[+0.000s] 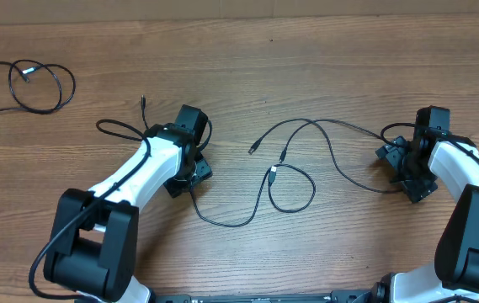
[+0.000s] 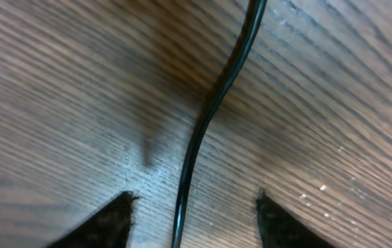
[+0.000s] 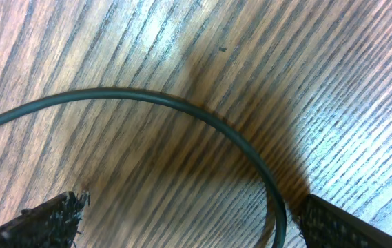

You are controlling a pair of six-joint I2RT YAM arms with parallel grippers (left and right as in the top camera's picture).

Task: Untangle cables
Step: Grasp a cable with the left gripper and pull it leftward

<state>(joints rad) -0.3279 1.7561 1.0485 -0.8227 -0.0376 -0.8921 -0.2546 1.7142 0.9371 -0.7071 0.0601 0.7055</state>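
One thin black cable lies coiled at the far left [image 1: 24, 84], apart from the others. Two more cables [image 1: 294, 160] cross in loose loops at the table's middle, with small plug ends near the centre. My left gripper [image 1: 190, 172] is open and low over the wood. One cable [image 2: 213, 103] runs straight between its fingertips [image 2: 194, 203] without being clamped. My right gripper [image 1: 407, 172] is open at the right end of the loops. A curved stretch of cable [image 3: 147, 98] arcs between its fingertips [image 3: 190, 203] and passes close beside the right finger.
The wooden table [image 1: 247, 67] fills the view. A plug end [image 1: 142, 101] and a small loop [image 1: 113, 128] lie just left of the left arm. Both arm bases stand at the near edge.
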